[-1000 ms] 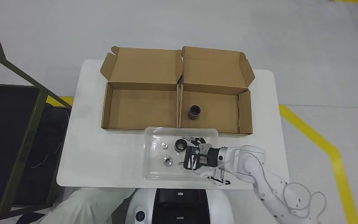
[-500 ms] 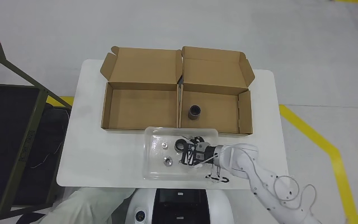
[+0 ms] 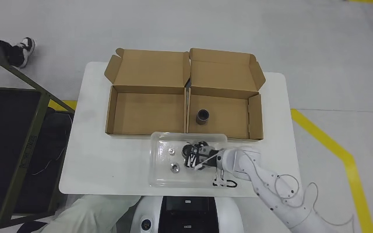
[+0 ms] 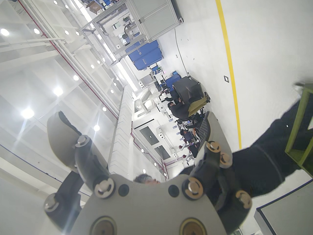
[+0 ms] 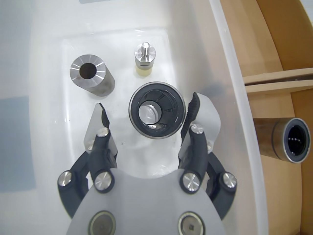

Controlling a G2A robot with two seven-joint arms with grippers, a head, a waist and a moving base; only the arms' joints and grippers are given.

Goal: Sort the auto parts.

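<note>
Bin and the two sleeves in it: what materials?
Bin: translucent white plastic, glossy; the cardboard box tints through its wall.
Grey sleeve: likely steel, machined radial marks on its end face.
Dark sleeve: black end, perhaps plastic or rubber; shiny metal-looking bore.

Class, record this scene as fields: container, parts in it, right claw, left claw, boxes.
Container: clear tray
Parts in tray: black sleeve, steel cylinder, small threaded fitting, all upright
Right claw: open, straddling the black sleeve, not closed on it
Left claw: open, holding nothing
Boxes: one box holds a dark sleeve; other box sits right beside it
</note>
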